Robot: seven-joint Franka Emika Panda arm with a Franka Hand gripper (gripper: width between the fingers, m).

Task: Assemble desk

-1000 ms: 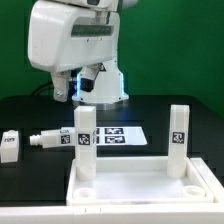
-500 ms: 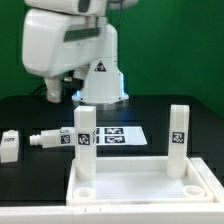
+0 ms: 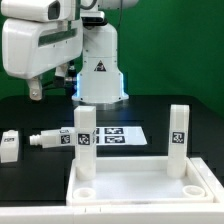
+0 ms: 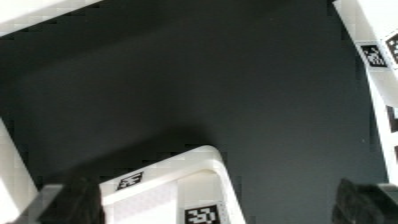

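Observation:
The white desk top [image 3: 140, 188] lies at the front with two white tagged legs standing upright in it, one on the exterior view's left [image 3: 85, 140] and one on its right [image 3: 178, 133]. Two more tagged legs lie loose on the black table at the exterior view's left [image 3: 10, 146] [image 3: 50, 140]. My gripper [image 3: 42, 90] hangs high above that left side, apart from everything. In the wrist view my gripper [image 4: 214, 205] is open and empty, and a corner of the desk top shows far below between the fingertips [image 4: 63, 200].
The marker board [image 3: 115, 135] lies flat behind the desk top; a white tagged edge [image 4: 377, 55] at the wrist view's border may be it. The robot's base [image 3: 100, 70] stands at the back. The table is black.
My gripper has moved steadily toward the exterior view's left, high above the table's left side. The desk parts have not moved.

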